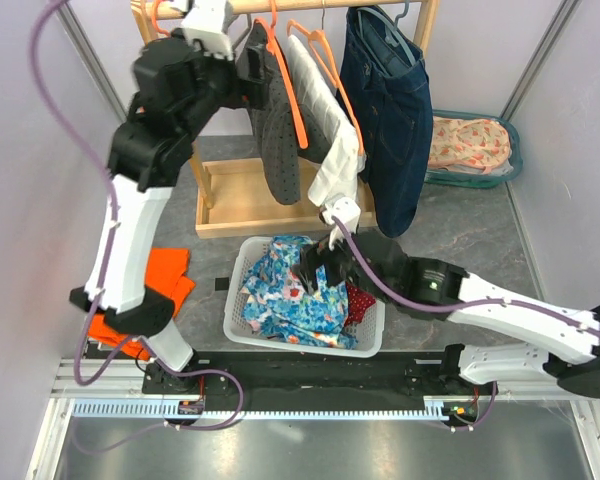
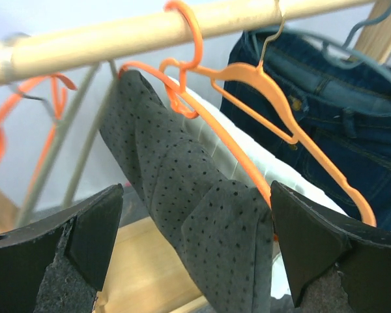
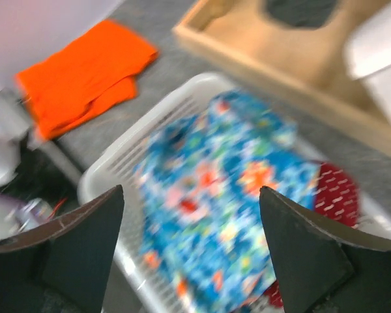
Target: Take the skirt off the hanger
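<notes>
Top external view: a blue floral cloth (image 1: 295, 290) lies heaped in the white slatted plastic basket (image 1: 238, 300) on the grey tabletop (image 1: 460, 225), off any hanger. The right jaws hang just above it, spread and holding nothing. The left jaws are up at the wooden rail (image 1: 280, 6), beside the grey dotted garment (image 1: 275, 140) on its orange plastic hanger (image 1: 288, 85).

Left wrist view: the left jaws stand wide, with the grey dotted garment (image 2: 202, 215) and an arm of its orange hanger (image 2: 247, 166) between them. If that arm pulls away carelessly, a finger could hook the hanger or drag the cloth and bring both off the rail (image 2: 117, 36).

Right wrist view: the picture is blurred. The spread right jaws frame the floral cloth (image 3: 208, 182) in the basket (image 3: 111, 176). A finger dipping low could snag a fold, and a lift would then haul the cloth back out over the rim.
</notes>
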You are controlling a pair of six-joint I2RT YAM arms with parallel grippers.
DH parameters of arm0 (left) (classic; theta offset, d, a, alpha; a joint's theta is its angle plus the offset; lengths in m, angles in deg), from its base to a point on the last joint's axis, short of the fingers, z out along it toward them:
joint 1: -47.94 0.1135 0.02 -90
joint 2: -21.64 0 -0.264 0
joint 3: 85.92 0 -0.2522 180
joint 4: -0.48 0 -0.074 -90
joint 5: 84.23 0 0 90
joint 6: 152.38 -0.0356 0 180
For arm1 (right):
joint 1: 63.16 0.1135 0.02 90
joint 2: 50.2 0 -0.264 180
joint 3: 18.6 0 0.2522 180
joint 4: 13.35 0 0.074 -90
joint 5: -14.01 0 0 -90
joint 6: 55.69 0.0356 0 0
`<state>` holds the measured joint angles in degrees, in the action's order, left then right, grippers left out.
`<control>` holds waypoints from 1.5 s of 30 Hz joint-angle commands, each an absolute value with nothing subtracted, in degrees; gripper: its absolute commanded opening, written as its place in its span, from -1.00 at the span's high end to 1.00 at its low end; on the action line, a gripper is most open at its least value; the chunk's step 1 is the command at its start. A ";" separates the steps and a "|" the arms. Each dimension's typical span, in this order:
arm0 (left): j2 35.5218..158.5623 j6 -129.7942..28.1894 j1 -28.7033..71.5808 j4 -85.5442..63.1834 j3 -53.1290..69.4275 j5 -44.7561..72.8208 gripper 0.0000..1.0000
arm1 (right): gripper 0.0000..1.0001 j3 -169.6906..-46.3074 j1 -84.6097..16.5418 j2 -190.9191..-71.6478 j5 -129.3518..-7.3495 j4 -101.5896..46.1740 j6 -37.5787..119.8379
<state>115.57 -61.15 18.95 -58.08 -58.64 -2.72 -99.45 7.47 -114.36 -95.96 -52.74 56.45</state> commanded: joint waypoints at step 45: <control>119.81 -68.01 15.77 -52.22 -52.57 -16.20 0.73 | -0.45 -91.78 -2.43 -126.65 -94.18 -30.29 54.80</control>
<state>123.02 -65.50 15.78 -55.94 -52.69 -15.33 -91.21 -1.80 -120.68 -92.29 -32.48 59.61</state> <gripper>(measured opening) 0.182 0.722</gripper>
